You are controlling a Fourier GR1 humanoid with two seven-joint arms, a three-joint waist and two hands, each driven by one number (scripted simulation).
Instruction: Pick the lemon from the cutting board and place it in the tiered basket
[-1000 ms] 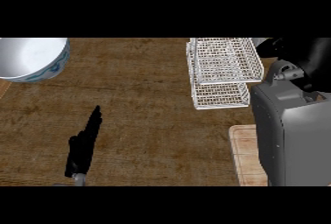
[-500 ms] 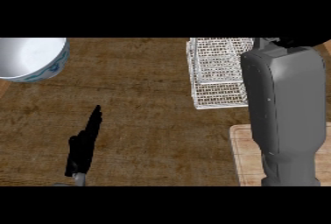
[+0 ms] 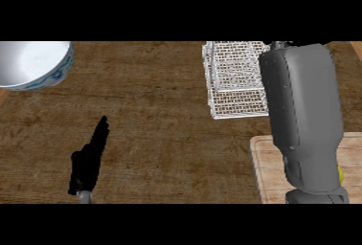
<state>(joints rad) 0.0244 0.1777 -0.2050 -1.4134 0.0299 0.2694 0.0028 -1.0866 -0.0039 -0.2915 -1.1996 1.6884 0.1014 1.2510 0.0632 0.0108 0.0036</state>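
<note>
Only a thin yellow sliver of the lemon (image 3: 340,173) shows, on the wooden cutting board (image 3: 264,165) at the lower right. The rest lies under my right forearm (image 3: 304,119). That grey forearm runs from the board up past the right side of the white wire tiered basket (image 3: 237,79). Of my right hand, just a dark sliver (image 3: 277,44) shows at the picture's upper edge beside the basket. My left hand (image 3: 87,160) rests open at the lower left, fingers straight and pointing up, holding nothing.
A white bowl with blue markings (image 3: 29,63) stands at the upper left. Brown wooden counter (image 3: 163,124) lies between the left hand, the bowl and the basket.
My right forearm has swung up and leftward, stretching along the basket's right side. The right hand, seen at the upper right a second ago, has passed almost out of the view. The left hand has not moved.
</note>
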